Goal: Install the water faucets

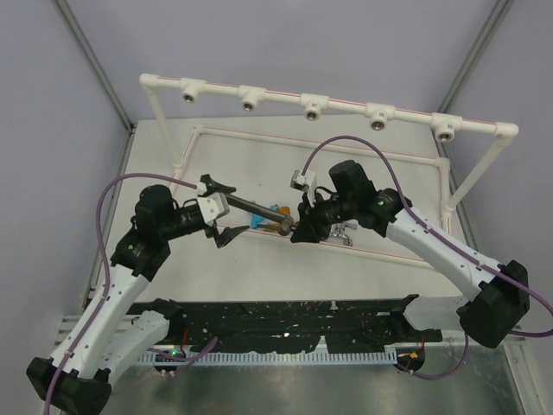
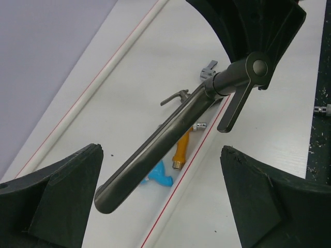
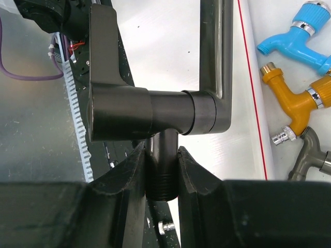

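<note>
My right gripper (image 1: pixel 301 228) is shut on the threaded stem (image 3: pixel 163 173) of the large dark-grey faucet (image 1: pixel 259 210) and holds it above the table. The faucet's long straight arm (image 2: pixel 155 155) reaches left, and its free end sits between the fingers of my open left gripper (image 1: pixel 217 213), touching neither finger (image 2: pixel 62 201). The blue faucet (image 3: pixel 292 39), the orange faucet (image 3: pixel 297 95) and the dark metal faucet (image 3: pixel 306 160) lie together on the table inside the frame's base. They also show under the arm in the left wrist view: blue (image 2: pixel 159 179), orange (image 2: pixel 182 150), dark metal (image 2: pixel 175 97).
The white pipe frame (image 1: pixel 346 111) stands at the back with several brass-lined sockets (image 1: pixel 313 107) along its top bar. Its base pipe with a red line (image 2: pixel 191 160) runs beside the loose faucets. A black rail (image 1: pixel 285 320) lies along the near edge.
</note>
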